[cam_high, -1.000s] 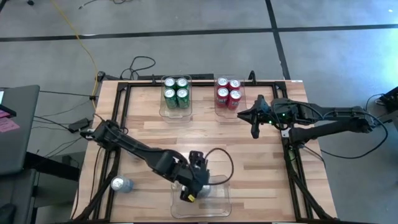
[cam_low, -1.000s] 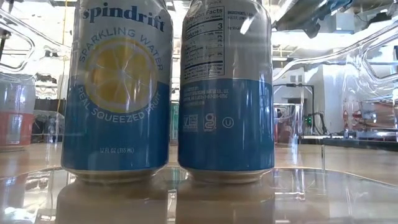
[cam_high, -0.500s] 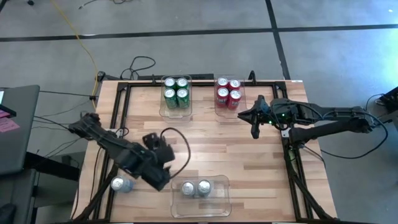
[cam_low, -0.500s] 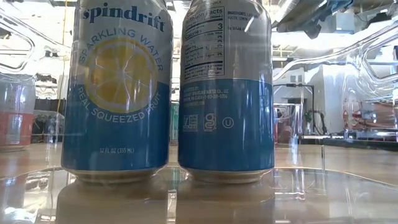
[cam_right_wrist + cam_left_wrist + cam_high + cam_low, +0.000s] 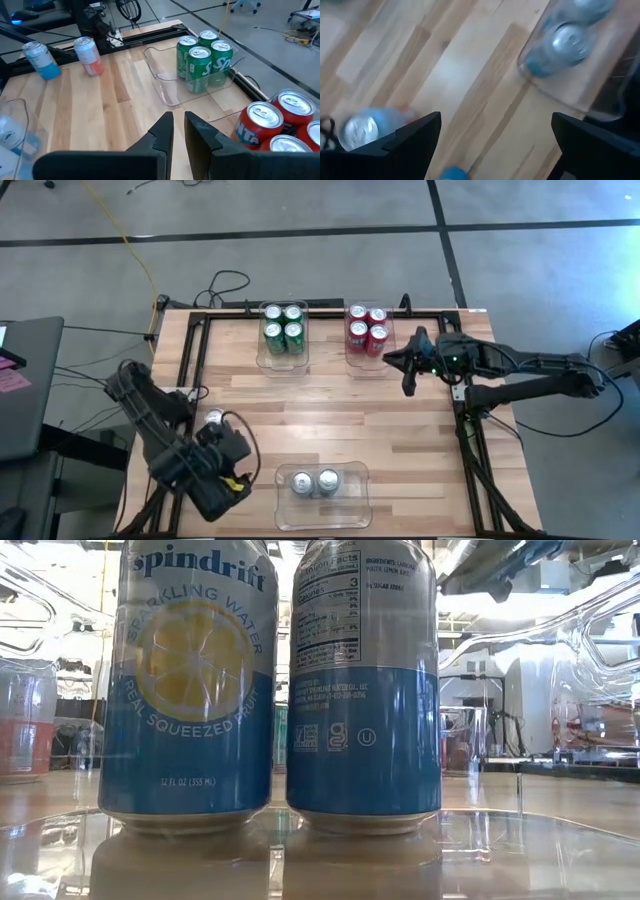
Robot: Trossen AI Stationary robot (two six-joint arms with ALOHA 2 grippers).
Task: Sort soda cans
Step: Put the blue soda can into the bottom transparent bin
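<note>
Two silver-and-blue soda cans (image 5: pixel 315 482) stand upright in the clear near bin (image 5: pixel 350 502); the low view shows them close up (image 5: pixel 190 690). Green cans (image 5: pixel 283 330) and red cans (image 5: pixel 367 330) fill two bins at the far edge. A loose can (image 5: pixel 213 418) stands upright on the table's left part, and the right wrist view shows a second one (image 5: pixel 40 60) beside it (image 5: pixel 87 55). My left gripper (image 5: pixel 232 483) hangs open over the near left corner, pointing down, with a loose can (image 5: pixel 360 130) beside one finger. My right gripper (image 5: pixel 178 125) is slightly open and empty near the red cans.
A black frame rail (image 5: pixel 190 360) runs along the table's left side and another (image 5: pixel 470 450) along its right. Bare wood lies between the far bins and the near bin. Cables trail off the far left corner (image 5: pixel 215 285).
My left gripper has swung from above the near bin toward the table's left edge, rising a little and rolling about its own axis, its fingers open throughout. The two cans in the near bin have stayed upright and are now uncovered.
</note>
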